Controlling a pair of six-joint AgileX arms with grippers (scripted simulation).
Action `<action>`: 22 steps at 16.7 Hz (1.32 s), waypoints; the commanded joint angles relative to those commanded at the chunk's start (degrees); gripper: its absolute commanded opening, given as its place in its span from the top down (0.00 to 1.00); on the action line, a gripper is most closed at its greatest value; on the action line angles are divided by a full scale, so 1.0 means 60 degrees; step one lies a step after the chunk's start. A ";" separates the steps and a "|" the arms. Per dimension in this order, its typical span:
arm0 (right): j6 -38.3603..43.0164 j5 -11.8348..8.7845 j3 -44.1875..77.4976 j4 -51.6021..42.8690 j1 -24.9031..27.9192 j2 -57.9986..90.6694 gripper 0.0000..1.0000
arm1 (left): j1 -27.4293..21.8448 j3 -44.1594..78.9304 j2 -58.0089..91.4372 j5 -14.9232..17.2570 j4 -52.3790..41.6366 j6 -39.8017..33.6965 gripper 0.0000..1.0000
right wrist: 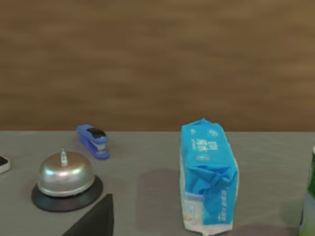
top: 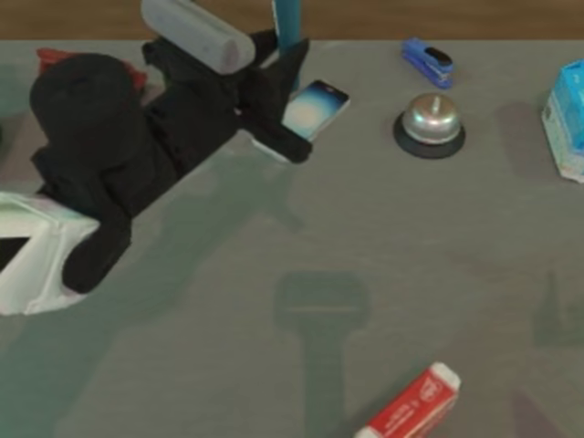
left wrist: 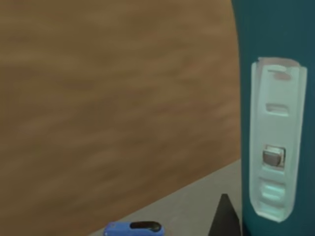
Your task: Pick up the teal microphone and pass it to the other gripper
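left jaws gripping teal microphone (top: 288,23), upright

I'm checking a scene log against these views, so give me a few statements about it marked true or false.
1. The left gripper is at the teal microphone, near the table's far edge. True.
2. A silver bell stands between the phone and the blue tissue pack. True.
3. The blue stapler lies near the table's front edge. False: it lies near the far edge, behind the bell.
4. The red and white carton sits beside the phone. False: it lies at the front edge, far from the phone.
5. The right arm appears in the top view. False: only the left arm does.
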 joint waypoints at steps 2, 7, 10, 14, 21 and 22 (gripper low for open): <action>0.0000 0.0000 0.0000 0.0000 0.0000 0.0000 0.00 | -0.0643 -0.0085 -0.0081 -0.0657 0.0246 -0.0053 1.00; 0.0000 0.0000 0.0000 0.0000 0.0000 0.0000 0.00 | -0.0926 -0.0122 -0.0139 -0.0940 0.0374 -0.0075 1.00; 0.0000 0.0000 0.0000 0.0000 0.0000 0.0000 0.00 | -0.0909 -0.0106 -0.0116 -0.0927 0.0362 -0.0072 1.00; 0.0000 0.0000 0.0000 0.0000 0.0000 0.0000 0.00 | -0.0926 -0.0122 -0.0139 -0.0940 0.0374 -0.0075 1.00; -0.0138 -0.1127 0.1435 0.0802 0.0853 0.2182 0.00 | -0.0926 -0.0122 -0.0139 -0.0940 0.0374 -0.0075 1.00; -0.0168 -0.1428 0.1855 0.1046 0.1078 0.2878 0.00 | -0.0926 -0.0122 -0.0139 -0.0940 0.0374 -0.0075 1.00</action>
